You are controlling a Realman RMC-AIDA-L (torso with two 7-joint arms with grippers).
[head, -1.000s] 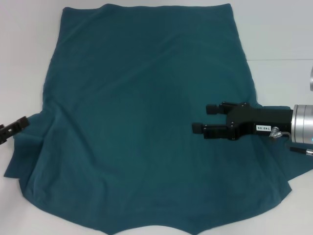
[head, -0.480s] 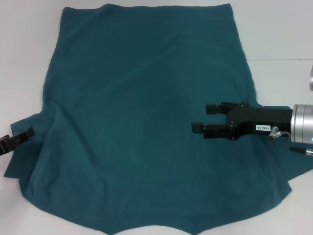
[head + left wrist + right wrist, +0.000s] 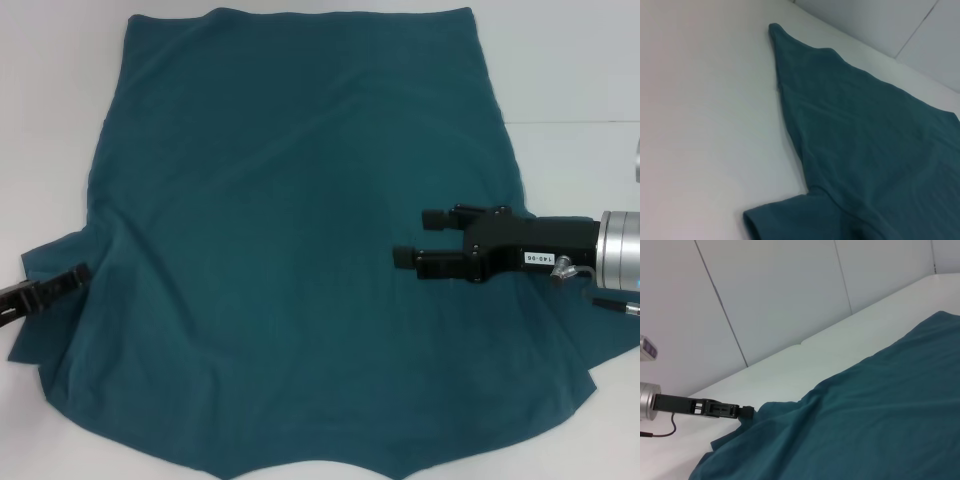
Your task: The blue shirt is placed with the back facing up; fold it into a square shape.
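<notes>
Surface: white table (image 3: 60, 120), with pale wall panels behind it in the right wrist view.
Right gripper (image 3: 410, 237): reaches in from the robot's right above the shirt's right half, fingers parted with a clear gap and nothing between them; whether they touch the cloth cannot be told.
Left gripper (image 3: 75, 275): low at the shirt's left sleeve, its tip at the sleeve edge; whether it is parted or clenched cannot be told. In the right wrist view it shows at the far sleeve (image 3: 742, 411).
Blue shirt (image 3: 290, 200): spread flat beneath and between both grippers, long axis running away from the robot, straight hem on the far side, sleeves flaring out near the robot.
Left sleeve (image 3: 790, 220): lies flat, cuff opening showing.
</notes>
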